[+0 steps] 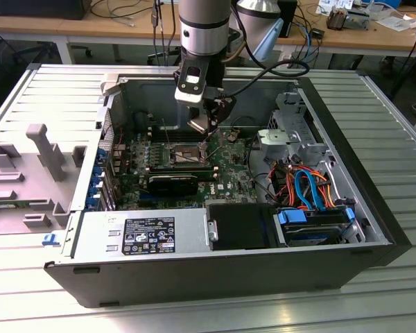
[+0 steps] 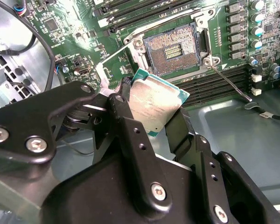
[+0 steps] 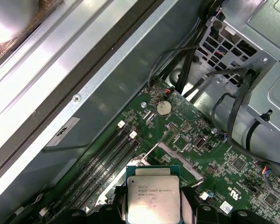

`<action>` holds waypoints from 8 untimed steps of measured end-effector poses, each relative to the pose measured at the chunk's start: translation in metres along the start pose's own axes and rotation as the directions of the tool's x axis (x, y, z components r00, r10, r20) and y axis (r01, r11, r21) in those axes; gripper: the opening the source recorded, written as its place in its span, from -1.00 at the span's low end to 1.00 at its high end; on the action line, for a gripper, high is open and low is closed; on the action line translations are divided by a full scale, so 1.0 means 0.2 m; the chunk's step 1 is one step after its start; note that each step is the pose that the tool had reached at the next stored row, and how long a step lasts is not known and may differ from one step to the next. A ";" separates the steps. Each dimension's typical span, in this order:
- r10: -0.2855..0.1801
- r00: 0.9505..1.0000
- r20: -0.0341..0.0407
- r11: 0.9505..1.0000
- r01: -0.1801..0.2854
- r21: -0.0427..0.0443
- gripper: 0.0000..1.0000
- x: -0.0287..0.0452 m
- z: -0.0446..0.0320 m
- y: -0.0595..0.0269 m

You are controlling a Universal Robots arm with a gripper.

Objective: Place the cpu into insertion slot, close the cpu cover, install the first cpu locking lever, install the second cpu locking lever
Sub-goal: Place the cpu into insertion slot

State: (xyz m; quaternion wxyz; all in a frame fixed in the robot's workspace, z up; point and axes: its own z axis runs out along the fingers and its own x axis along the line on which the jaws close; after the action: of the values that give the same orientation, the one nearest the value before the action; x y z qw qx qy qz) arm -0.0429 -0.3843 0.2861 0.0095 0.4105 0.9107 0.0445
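Black fingers (image 2: pixel 123 100) of the gripper (image 2: pixel 151 112) pinched the cpu (image 2: pixel 156 105) by two opposite edges. Its silver top faced the second wrist camera, with green rim showing at the corners. The cpu was held tilted in the air, just beside the slot (image 2: pixel 174 49) and not in it. The slot's contact field lay bare. The cover (image 2: pixel 115 54) stood swung up off the slot, on the side toward the gripper. One lever (image 2: pixel 228 81) lay released, angled out across the memory slots (image 2: pixel 210 86).

First wrist view: same grip, the gripper (image 3: pixel 152 209) flanking the cpu (image 3: pixel 152 198). One cpu edge and most of the fingers were cut off by the picture's border.

Exterior view: the arm (image 1: pixel 204 28) hung vertical, wrist pointing straight down into the open case (image 1: pixel 194 277). The gripper (image 1: pixel 206 135) sat low over the board (image 1: pixel 229 166), close above the slot (image 1: pixel 187 154). The arm above its grey wrist section was cut off by the frame edge. The fingertips blended with dark parts behind them, so the cpu's height above the board could not be judged. A second lever could not be told apart from the other metal near the slot. The case lay on its side on a slatted metal table (image 1: pixel 374 97).
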 end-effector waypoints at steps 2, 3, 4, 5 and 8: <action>0.001 1.000 0.000 1.000 -0.001 0.000 0.09 0.000 0.000 0.000; 0.001 1.000 0.000 1.000 -0.001 0.000 0.09 0.000 0.001 0.000; 0.002 1.000 0.000 1.000 -0.002 0.000 0.09 0.000 0.001 0.000; 0.003 1.000 0.000 1.000 -0.003 0.000 0.09 0.000 0.001 0.000; 0.005 1.000 0.000 1.000 -0.005 0.000 0.09 0.000 0.002 0.000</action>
State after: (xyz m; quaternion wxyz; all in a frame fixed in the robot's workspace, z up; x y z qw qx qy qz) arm -0.0429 -0.3843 0.2857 0.0096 0.4126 0.9098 0.0444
